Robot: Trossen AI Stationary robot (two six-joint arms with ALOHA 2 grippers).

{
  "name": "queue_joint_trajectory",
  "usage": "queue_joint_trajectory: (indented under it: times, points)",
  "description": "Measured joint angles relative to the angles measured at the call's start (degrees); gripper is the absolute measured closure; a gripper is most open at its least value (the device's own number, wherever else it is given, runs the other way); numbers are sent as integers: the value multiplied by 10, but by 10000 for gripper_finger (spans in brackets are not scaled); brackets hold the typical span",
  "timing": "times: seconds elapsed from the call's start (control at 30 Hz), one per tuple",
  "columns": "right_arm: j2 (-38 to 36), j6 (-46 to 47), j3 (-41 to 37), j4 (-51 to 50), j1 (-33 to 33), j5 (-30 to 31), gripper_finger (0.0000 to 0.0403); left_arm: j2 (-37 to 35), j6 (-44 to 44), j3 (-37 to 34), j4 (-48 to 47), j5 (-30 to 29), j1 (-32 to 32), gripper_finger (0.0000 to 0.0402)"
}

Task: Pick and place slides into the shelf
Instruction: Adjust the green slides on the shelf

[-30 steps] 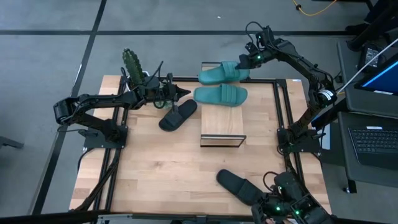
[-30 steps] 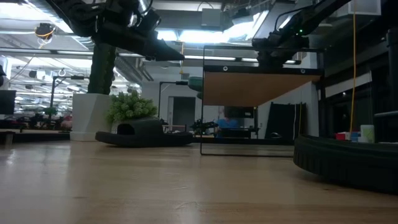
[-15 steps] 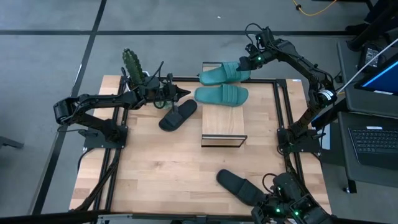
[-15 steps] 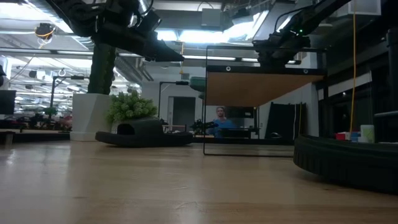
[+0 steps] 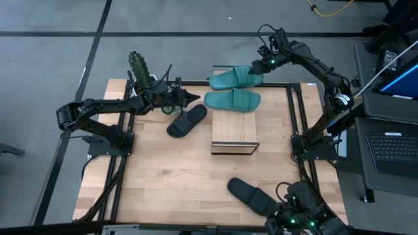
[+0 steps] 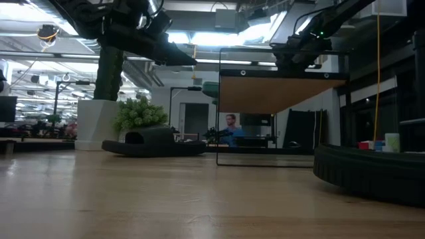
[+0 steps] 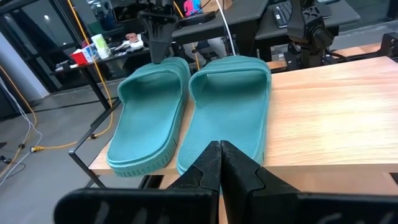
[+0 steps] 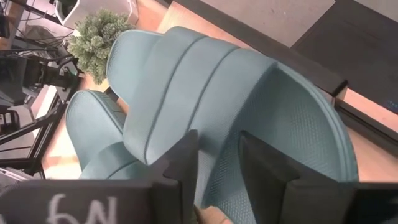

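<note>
The shelf and teal slides have moved slightly since the earlier frame. Right hand [image 8: 214, 168] opens by one teal slide [image 5: 234, 76] at the shelf's [image 5: 234, 128] far edge; left hand [image 7: 221, 163] hangs closed beside it. Rubber looks light and flexible; the strap offers the best grip. Count: two teal, two black.

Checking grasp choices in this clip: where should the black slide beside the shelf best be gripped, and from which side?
Probably the wide strap of the black slide, taken from above. It lies flat, sole down, on the table, so the arched strap is its highest, narrowest part. The shut left gripper hovers just beyond it.
</note>
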Motion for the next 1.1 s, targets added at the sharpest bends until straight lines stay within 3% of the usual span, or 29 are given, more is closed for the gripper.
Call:
queue_joint_trajectory:
  times: [0.2,0.67,1.1]
  points:
    - [0,-3,0,-2,-3,-3,264,0,0,0,0,0,-6,401]
    - [-4,-27,7,-41,-27,-6,262,0,0,0,0,0,-6,401]
    - [-5,-69,96,-78,-16,-6,262,0,-10,0,0,0,-6,401]
